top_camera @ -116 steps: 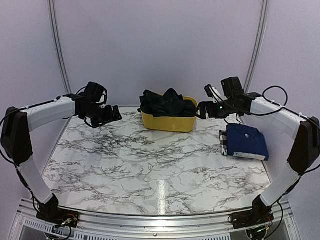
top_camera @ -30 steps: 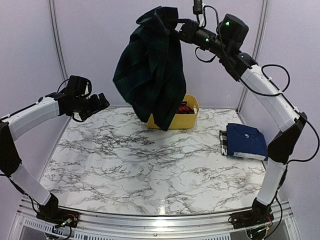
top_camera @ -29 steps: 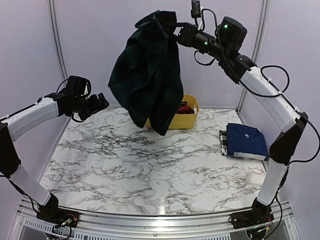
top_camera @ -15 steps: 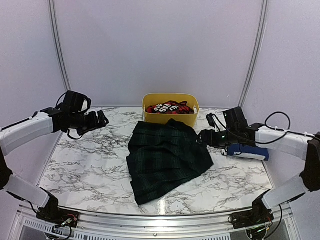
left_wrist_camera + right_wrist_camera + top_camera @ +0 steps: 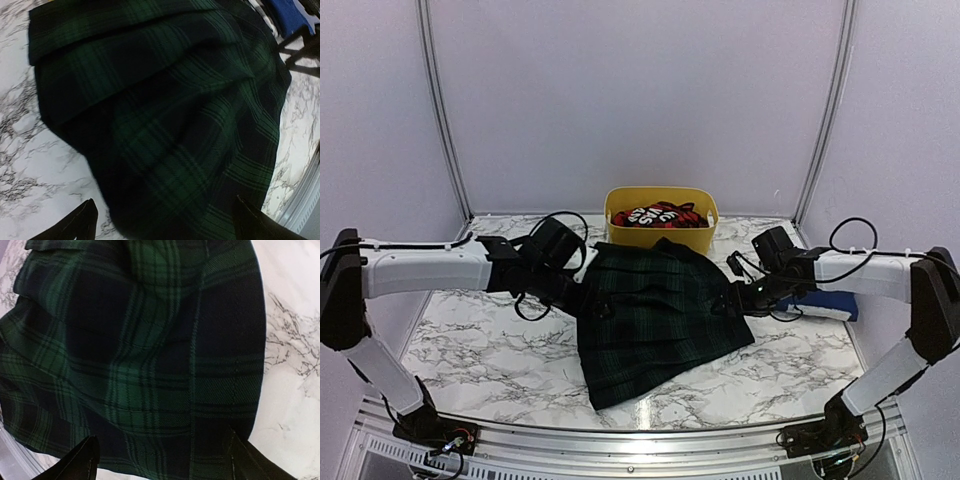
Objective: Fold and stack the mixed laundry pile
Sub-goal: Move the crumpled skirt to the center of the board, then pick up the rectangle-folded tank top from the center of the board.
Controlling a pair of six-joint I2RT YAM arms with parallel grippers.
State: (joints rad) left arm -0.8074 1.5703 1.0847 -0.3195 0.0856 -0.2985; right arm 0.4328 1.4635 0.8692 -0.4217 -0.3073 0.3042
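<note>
The dark green-navy tartan garment (image 5: 655,320) lies spread on the marble table, in front of the yellow tub. My left gripper (image 5: 595,300) is open at its left edge, and my right gripper (image 5: 725,297) is open at its right edge. In the left wrist view the tartan (image 5: 165,115) fills the frame between wide-apart fingertips (image 5: 82,225). The right wrist view shows the same tartan (image 5: 150,350) between spread fingertips (image 5: 82,460). The red-and-black checked garment (image 5: 660,214) lies in the tub. The folded navy blue garment (image 5: 820,305) lies at the right, mostly hidden behind my right arm.
The yellow plastic tub (image 5: 660,195) stands at the back middle of the table. Bare marble (image 5: 480,340) shows left of the tartan and at the front right (image 5: 790,370). The navy garment shows at the top right of the left wrist view (image 5: 290,12).
The right gripper had lifted the tartan garment high from the tub, then laid it on the table. Since half a second ago my left arm has swung right to the garment's left edge.
</note>
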